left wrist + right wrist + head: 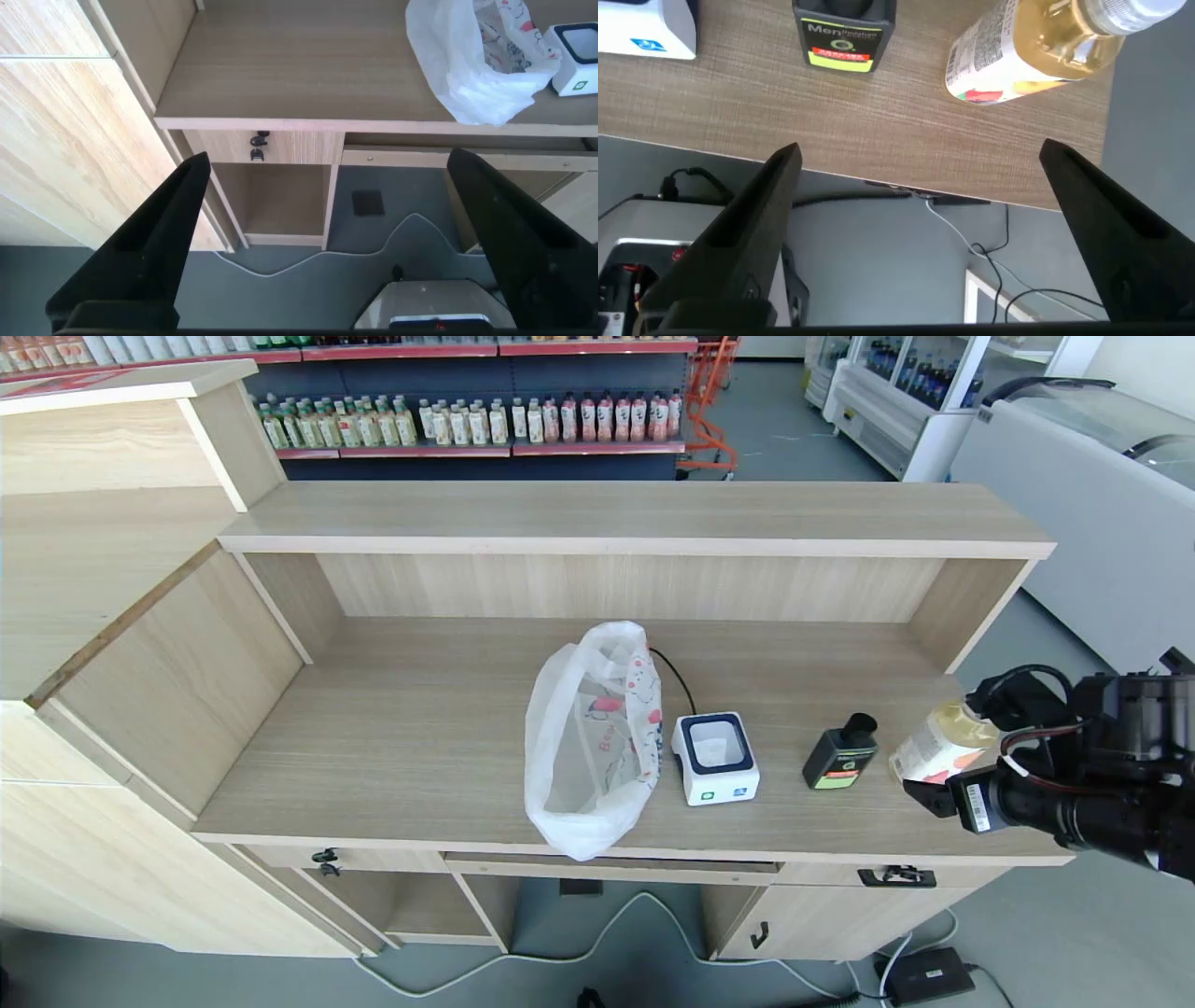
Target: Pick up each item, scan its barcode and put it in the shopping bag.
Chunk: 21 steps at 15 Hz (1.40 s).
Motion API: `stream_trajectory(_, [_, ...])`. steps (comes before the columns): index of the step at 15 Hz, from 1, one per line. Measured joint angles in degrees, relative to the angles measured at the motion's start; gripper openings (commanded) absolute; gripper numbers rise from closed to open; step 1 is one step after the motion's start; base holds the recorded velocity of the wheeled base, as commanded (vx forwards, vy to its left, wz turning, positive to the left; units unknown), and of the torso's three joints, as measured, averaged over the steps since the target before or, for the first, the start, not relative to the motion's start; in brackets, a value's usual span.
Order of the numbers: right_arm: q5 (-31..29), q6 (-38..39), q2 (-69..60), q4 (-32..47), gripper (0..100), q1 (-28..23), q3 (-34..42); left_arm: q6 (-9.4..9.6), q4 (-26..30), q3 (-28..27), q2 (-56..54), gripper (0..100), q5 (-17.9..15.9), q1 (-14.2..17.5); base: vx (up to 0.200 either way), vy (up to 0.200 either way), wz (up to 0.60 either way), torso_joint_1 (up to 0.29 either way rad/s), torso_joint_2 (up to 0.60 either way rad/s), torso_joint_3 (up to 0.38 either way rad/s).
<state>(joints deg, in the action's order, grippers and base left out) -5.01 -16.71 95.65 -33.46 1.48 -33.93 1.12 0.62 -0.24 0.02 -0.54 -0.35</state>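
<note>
wooden counter (420, 728) | store shelves (467, 420) behind | left fingers (149, 243), right fingers (747, 233) spread, empty

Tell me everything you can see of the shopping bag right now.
The shopping bag is thin, translucent white plastic with red and pink print on one side. It sits slumped on the counter, mouth gaping open, nothing visible inside. Its near end bulges over the counter's front edge; its right side seems to touch the scanner.
</note>
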Motion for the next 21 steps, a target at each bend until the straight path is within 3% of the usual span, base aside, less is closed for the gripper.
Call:
stream_trajectory(7, [-0.1, -4.3, 10.7, -1.0, 100, 0.3, -6.5, 0.0, 0.0, 0.0, 0.0, 100, 0.0, 0.0, 0.0, 0.0, 0.0, 0.0, 0.0, 0.0])
stream_trajectory(15, [-0.3, -7.8, 19.0, -9.6, 100, 0.2, -11.1, 0.02, 0.0, 0.0, 0.0, 100, 0.0, 0.0, 0.0, 0.0, 0.0, 0.0, 0.0, 0.0])
stream_trajectory(21, [0.1, -8.7, 23.3, -11.8, 100, 0.3, -14.2, 0.02, 0.0, 0.0, 0.0, 100, 0.0, 0.0, 0.0, 0.0, 0.0, 0.0, 0.0, 0.0])
